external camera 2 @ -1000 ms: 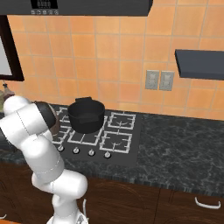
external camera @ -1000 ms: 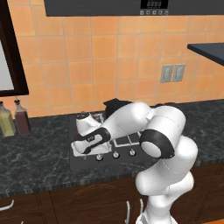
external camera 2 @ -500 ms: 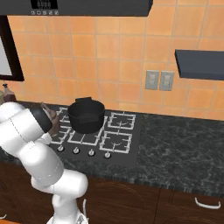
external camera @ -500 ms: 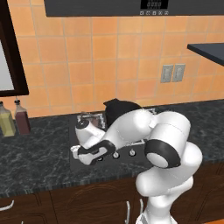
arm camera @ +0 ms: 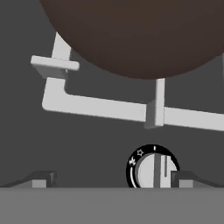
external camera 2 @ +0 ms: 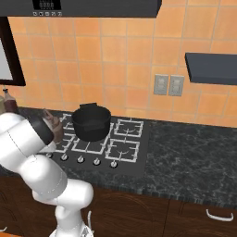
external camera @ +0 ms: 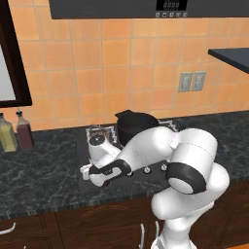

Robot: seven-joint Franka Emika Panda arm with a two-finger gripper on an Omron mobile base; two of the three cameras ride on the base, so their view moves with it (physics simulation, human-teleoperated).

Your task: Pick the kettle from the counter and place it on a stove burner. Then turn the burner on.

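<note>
A big black pot (external camera 2: pixel 91 122) sits on the back left burner of the stove (external camera 2: pixel 121 155). The stove has white metal grates (external camera 2: pixel 122 149) and a row of small round knobs (external camera 2: pixel 80 159) along its front edge. On the far left, two bottles stand side by side by the wall: a dark red one (external camera: pixel 24 131) and a yellowish one (external camera: pixel 7 133). The wall is covered in orange tiles (external camera: pixel 126 73). A grey wall outlet (external camera 2: pixel 168 85) with two plates is set in the tiles. A dark shelf (external camera 2: pixel 210 68) sticks out from the wall on the right. Brown wooden cabinets (external camera 2: pixel 185 217) are below, with a pale handle (external camera 2: pixel 219 215) on one.
</note>
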